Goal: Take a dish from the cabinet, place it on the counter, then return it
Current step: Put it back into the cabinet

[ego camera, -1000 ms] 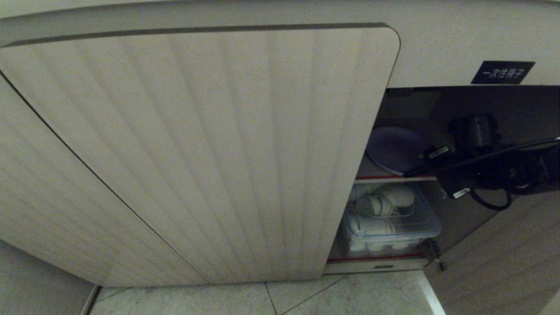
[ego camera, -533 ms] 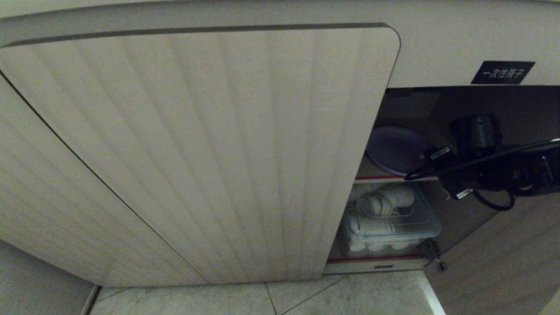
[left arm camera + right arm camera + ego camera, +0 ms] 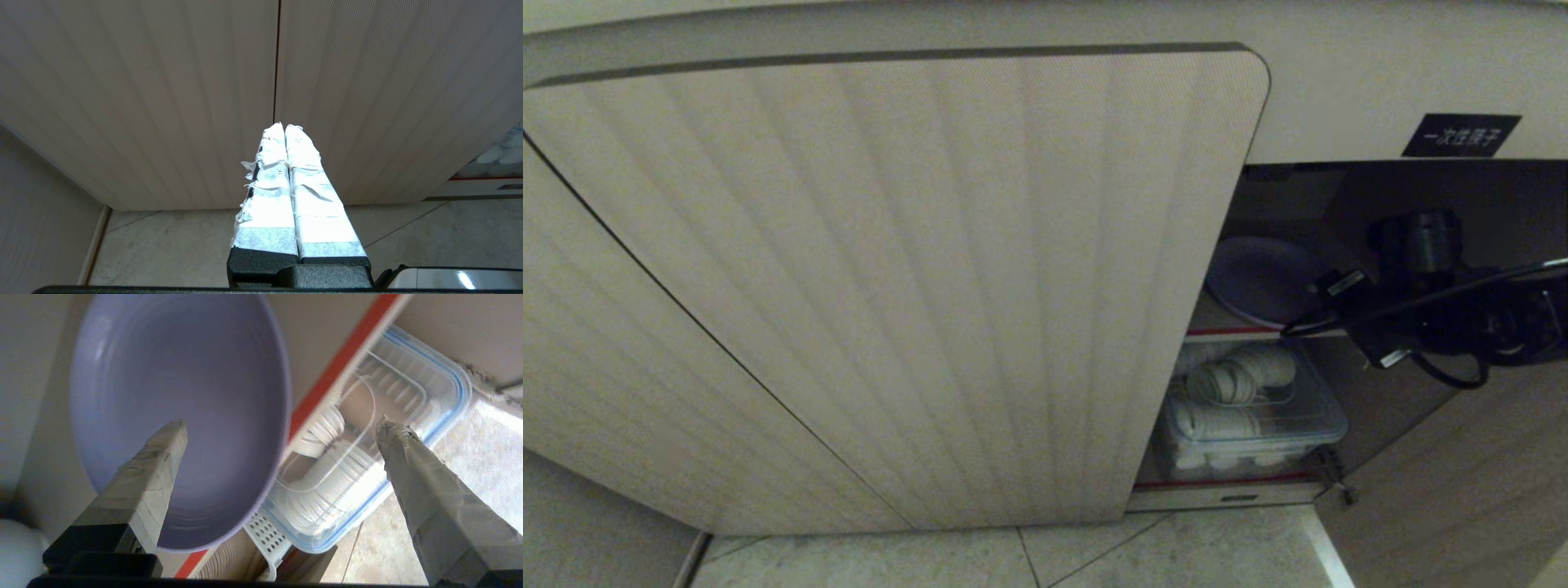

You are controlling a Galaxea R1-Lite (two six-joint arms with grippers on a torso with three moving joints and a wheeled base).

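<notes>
Head view: cabinet (image 3: 890, 286) fills the picture, two ribbed doors closed on the left, the right side standing open under a small black label (image 3: 1461, 135). The dish (image 3: 1262, 279), lavender and shallow, lies flat on the red-edged shelf (image 3: 1241, 332), close to its front edge. The right gripper (image 3: 1347, 314) reaches into the opening at shelf height, just beside the dish's right rim; whether it touches cannot be told here. Beneath the shelf sits a clear lidded box (image 3: 1254, 416) holding white ribbed pieces.

Left wrist view: left gripper (image 3: 284, 127) hangs before the closed ribbed doors above the tiled floor (image 3: 171, 249), its taped fingers pressed together with nothing between them.

Right wrist view: right gripper (image 3: 282, 425) has its jaws spread wide and empty. One taped finger (image 3: 157, 465) lies over the dish's (image 3: 179, 388) inner face; the other is out past the rim, over the clear box (image 3: 380, 457). The shelf's red edge (image 3: 339, 363) runs between dish and box.
</notes>
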